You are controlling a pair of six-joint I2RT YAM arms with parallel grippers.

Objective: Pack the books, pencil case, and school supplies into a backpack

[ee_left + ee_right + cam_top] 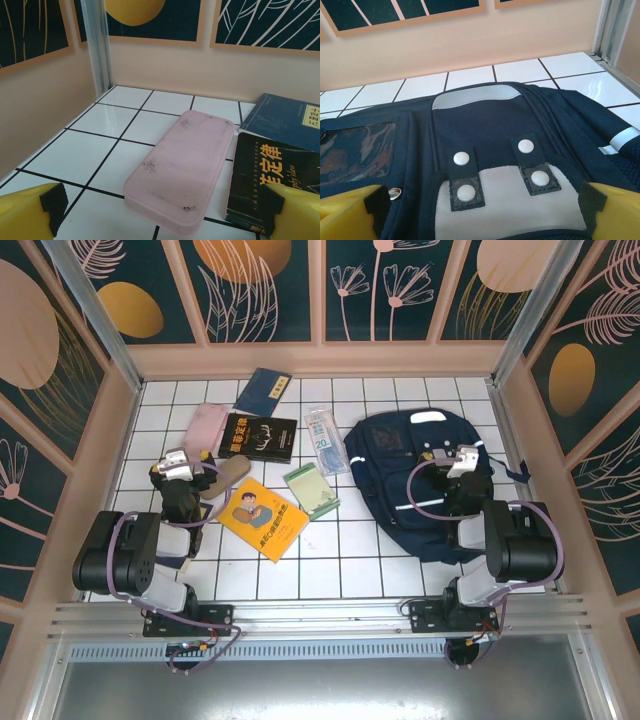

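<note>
The navy backpack (pixel 420 490) lies flat on the right, and my right gripper (pixel 452 465) hovers open over it. In the right wrist view its fingers (pixel 592 202) flank the white front pocket with two snap tabs on the backpack (pixel 485 120); my right gripper (pixel 485 202) holds nothing. My left gripper (pixel 185 462) is open just short of the pink pencil case (pixel 207 425). The pink pencil case (pixel 182 170) lies ahead of my left gripper (pixel 164 202). Beside it are the black book (pixel 280 175) and navy booklet (pixel 287 117). The yellow book (pixel 262 518), green notepad (pixel 311 490) and clear packet (pixel 322 437) lie mid-table.
A tan oblong object (pixel 225 477) lies right of my left gripper, touching the yellow book's corner. The black book (pixel 257 436) and navy booklet (pixel 263 392) sit toward the back. Walls enclose the tiled table (pixel 330 550) on three sides; a metal post (pixel 97 45) stands in the far left corner.
</note>
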